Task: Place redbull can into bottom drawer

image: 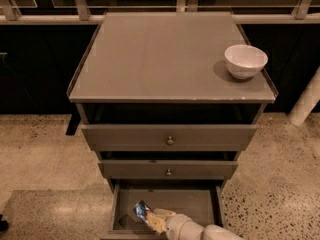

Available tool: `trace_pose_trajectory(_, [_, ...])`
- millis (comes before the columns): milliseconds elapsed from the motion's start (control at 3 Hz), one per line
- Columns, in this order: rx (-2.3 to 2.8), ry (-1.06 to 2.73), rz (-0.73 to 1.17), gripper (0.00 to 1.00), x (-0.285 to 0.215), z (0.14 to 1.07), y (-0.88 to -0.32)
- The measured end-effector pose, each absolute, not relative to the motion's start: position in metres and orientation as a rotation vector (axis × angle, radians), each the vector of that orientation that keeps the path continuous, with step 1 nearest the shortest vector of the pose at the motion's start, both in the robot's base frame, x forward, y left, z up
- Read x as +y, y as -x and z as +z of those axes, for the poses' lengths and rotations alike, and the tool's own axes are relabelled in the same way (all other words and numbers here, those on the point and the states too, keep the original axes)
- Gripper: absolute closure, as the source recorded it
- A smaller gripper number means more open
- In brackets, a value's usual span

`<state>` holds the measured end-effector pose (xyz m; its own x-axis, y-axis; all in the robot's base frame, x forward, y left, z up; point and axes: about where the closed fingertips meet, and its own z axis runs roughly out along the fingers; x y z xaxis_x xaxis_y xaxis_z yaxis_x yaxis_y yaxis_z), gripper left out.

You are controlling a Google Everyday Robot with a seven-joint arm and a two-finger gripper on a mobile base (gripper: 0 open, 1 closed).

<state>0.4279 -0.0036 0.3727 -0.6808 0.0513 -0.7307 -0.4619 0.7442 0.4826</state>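
Observation:
The redbull can (141,211), blue and silver, is tilted inside the open bottom drawer (200,204), low over the left part of its grey floor. My gripper (153,219) reaches into the drawer from the lower right, with my pale arm behind it, and is shut on the can's lower right end. I cannot tell whether the can touches the drawer floor.
A white bowl (245,60) stands on the right of the cabinet top (160,54). The two upper drawers with small knobs (170,140) (168,172) stick out slightly above the bottom drawer. Speckled floor (280,184) lies around the cabinet; a white post (306,104) stands at right.

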Motion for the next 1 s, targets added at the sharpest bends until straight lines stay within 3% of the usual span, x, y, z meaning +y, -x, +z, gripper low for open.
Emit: trace_pose_trajectory(1000, [2.206, 0.228, 0.813, 1.00, -0.025, 0.319, -0.485])
